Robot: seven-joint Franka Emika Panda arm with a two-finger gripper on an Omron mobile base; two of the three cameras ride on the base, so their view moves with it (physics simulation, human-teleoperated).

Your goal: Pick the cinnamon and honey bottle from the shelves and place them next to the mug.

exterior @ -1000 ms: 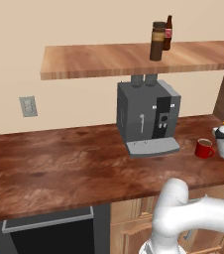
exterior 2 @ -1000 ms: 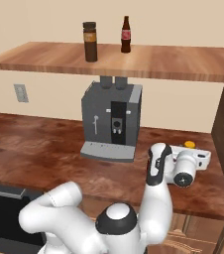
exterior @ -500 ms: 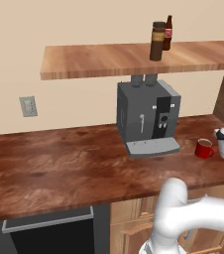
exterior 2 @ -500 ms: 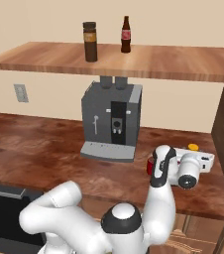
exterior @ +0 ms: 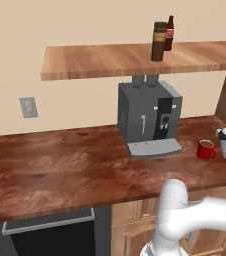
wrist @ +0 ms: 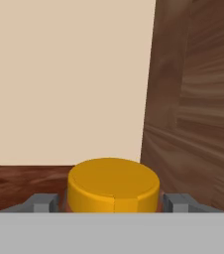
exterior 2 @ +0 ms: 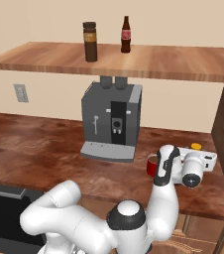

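My gripper [wrist: 113,201] is shut on the honey bottle, whose yellow cap [wrist: 113,184] sits between the two grey fingers. The same cap [exterior 2: 196,146] pokes out beyond the white hand [exterior 2: 196,163] at the right end of the counter, just right of the red mug [exterior: 205,149]. My forearm partly hides the mug [exterior 2: 152,163] in the right base view. The dark brown cinnamon jar [exterior: 159,41] [exterior 2: 89,41] stands upright on the wooden shelf [exterior: 100,60]. Whether the honey bottle touches the counter, I cannot tell.
A slim brown bottle with a red label [exterior 2: 126,34] stands on the shelf right of the cinnamon. A grey coffee machine [exterior: 149,119] sits under the shelf. A dark wood cabinet side [wrist: 198,99] rises just right of my hand. A wall outlet [exterior: 28,106] is at left.
My hand has drifted slightly to the right with the honey bottle in it. The mug, cinnamon and slim bottle have stayed put.
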